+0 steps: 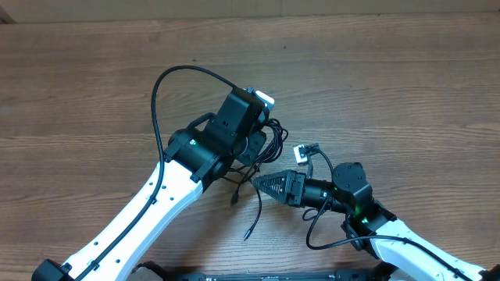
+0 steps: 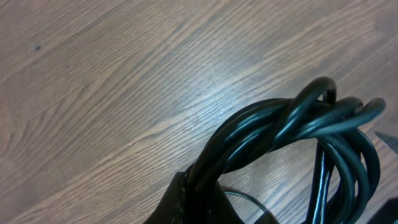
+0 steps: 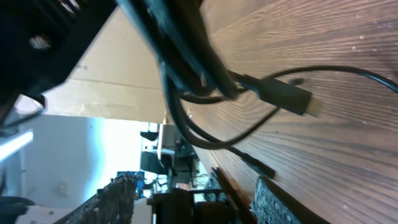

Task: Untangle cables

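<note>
Overhead, my left gripper [image 1: 251, 148] is clamping the limp, light cables [image 2: 298, 124]; my right gripper [image 1: 259, 183], beside them, is hanging open, empty. I'm favouring the loose end [image 1: 250, 222] for a hold.

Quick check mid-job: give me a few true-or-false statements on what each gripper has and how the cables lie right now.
1. The left gripper is shut on the cable bundle. True.
2. The right gripper pinches a cable. False: its fingers stand apart with nothing between them.
3. A loose cable end hangs in the air outside the bundle. True.
4. All the cables lie straight and separate. False: several loops are bunched together at the left gripper.
</note>
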{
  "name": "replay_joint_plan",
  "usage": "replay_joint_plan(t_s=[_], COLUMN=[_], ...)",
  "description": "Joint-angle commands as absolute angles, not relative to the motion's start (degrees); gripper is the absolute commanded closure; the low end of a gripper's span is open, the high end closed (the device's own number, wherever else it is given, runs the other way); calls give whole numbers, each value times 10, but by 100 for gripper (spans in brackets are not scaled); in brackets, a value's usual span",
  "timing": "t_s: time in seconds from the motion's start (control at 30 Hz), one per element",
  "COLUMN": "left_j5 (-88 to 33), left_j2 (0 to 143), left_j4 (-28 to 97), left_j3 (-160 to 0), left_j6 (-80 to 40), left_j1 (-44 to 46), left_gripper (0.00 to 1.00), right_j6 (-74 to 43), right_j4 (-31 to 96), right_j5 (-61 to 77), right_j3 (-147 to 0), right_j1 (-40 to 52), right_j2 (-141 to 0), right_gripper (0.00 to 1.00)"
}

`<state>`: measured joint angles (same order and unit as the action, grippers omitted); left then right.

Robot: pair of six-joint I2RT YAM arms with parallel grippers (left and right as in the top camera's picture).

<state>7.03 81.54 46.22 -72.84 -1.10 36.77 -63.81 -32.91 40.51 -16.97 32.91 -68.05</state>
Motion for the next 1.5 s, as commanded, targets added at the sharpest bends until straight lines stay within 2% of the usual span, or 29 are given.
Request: replay_joint_plan(t_s=[0.0,0.13,0.4,0.53,0.6,0.67,0.8,0.9,1.0,1.03,1.23,1.37,1.4,1.47], left_j5=[5,-50,-100,-210,-242,-265,-292,-295,-305,-311,-331,-328,-328,-318], left_j2=[813,813,813,814,817,822,840,859,874,874,874,874,874,874], left_j4=[458,458,462,470,472,475,485,495,495,495,495,495,495,495], left_j3=[-735,-735,-734,-728,-727,-726,-724,-724,-724,-724,-724,-724,-724,-724], left_j6=[82,132,164,256,282,296,313,324,324,324,329,328,328,318], left_j1=[370,370,349,344,344,344,344,344,344,344,344,337,335,322], left_gripper=[96,96,96,96,96,96,96,96,96,96,96,96,96,96], right_j6=[-568,-534,-493,-457,-431,-427,-411,-404,-404,-404,-404,-406,-407,-407], right_j4=[-300,-242,-176,-176,-178,-183,-210,-235,-253,-252,-247,-247,-247,-248], right_j5=[413,422,489,537,554,556,556,552,551,552,552,556,558,573], right_j3=[-178,-179,-178,-178,-179,-178,-179,-179,-179,-178,-178,-178,-178,-178], right_j1=[310,275,166,122,113,111,111,111,111,111,112,112,112,112], right_j2=[-678,-659,-563,-518,-506,-503,-503,-503,-503,-503,-517,-545,-548,-557], right_gripper=[48,50,44,38,25,18,16,20,36,39,42,62,63,71])
